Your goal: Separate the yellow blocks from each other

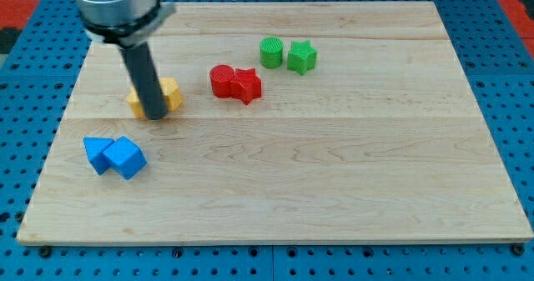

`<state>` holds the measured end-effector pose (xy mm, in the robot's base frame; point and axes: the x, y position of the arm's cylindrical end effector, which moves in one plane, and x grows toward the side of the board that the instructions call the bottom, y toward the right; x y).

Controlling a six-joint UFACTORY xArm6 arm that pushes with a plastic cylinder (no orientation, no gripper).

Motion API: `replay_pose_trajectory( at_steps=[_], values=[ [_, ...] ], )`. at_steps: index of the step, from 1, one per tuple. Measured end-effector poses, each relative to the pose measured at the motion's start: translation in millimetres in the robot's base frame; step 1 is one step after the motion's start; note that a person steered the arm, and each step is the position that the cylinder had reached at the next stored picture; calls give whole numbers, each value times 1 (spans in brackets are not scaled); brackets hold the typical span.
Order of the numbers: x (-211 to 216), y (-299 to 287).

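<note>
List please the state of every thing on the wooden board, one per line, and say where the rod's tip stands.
My tip: down at the board, in front of the yellow blocks.
Yellow blocks: together, partly hidden by the rod.
Red blocks: touching as a pair.
Green blocks: side by side, touching or nearly.
Blue blocks: touching, near the view's left.
Wooden board: flat.

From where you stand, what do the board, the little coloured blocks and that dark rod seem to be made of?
The board looks like pale wood, matte: grain lines and plank seams show. The blue blocks, red blocks, green blocks and yellow blocks look like moulded or printed plastic, evenly coloured, faintly ridged. The rod ending in my tip, between the yellow blocks, looks dark and smooth, perhaps plastic or metal.
</note>
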<state>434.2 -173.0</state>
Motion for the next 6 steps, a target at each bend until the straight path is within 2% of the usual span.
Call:
replay_pose_trajectory(
  at_steps=[2,3,4,5,6],
  values=[
    [-48,-60],
    [-11,-8],
    [19,70],
    [-6,100],
    [-16,55]
  ],
)
